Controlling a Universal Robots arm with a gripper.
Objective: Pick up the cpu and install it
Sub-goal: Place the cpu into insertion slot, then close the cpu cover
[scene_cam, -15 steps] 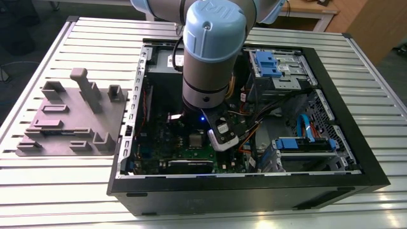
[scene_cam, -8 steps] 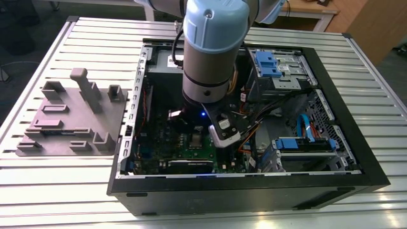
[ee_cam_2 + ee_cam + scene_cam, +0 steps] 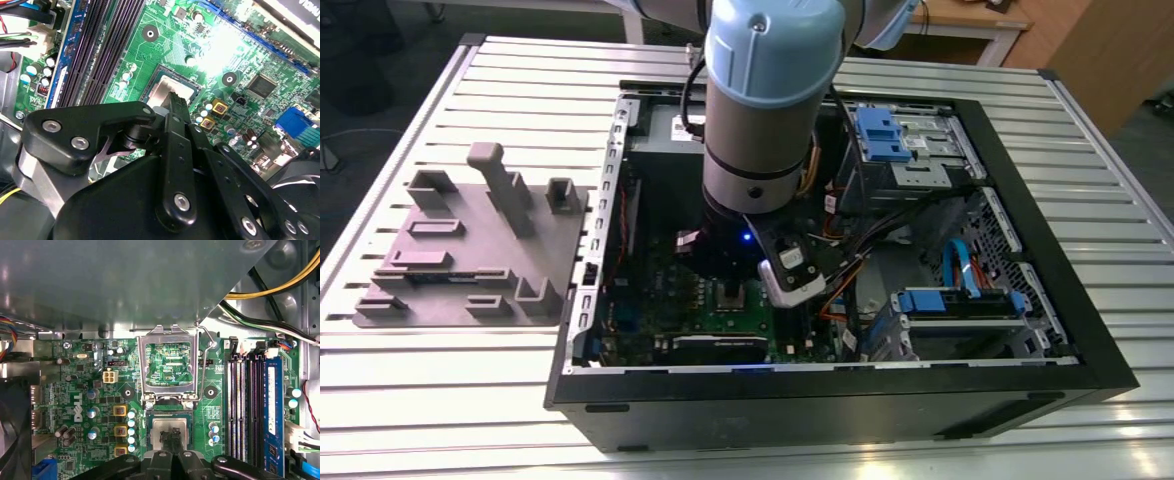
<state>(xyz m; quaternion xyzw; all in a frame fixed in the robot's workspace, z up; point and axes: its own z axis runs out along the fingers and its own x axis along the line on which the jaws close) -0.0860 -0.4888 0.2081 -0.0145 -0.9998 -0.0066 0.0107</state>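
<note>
The black gripper (image 3: pixel 171 435) is seen pressed together, nothing pinched, its tips just above the small silvery square cpu (image 3: pixel 161 425), which lies in the green motherboard's dark socket (image 3: pixel 148 432) (hinged metal frame (image 3: pixel 166 365) raised beside that socket). If the chip were pressed while skewed, the socket pins could be bent.

Slatted metal table (image 3: pixel 454 420), wooden cabinet (image 3: pixel 1107 50) beyond, dark floor (image 3: pixel 340 180).
</note>
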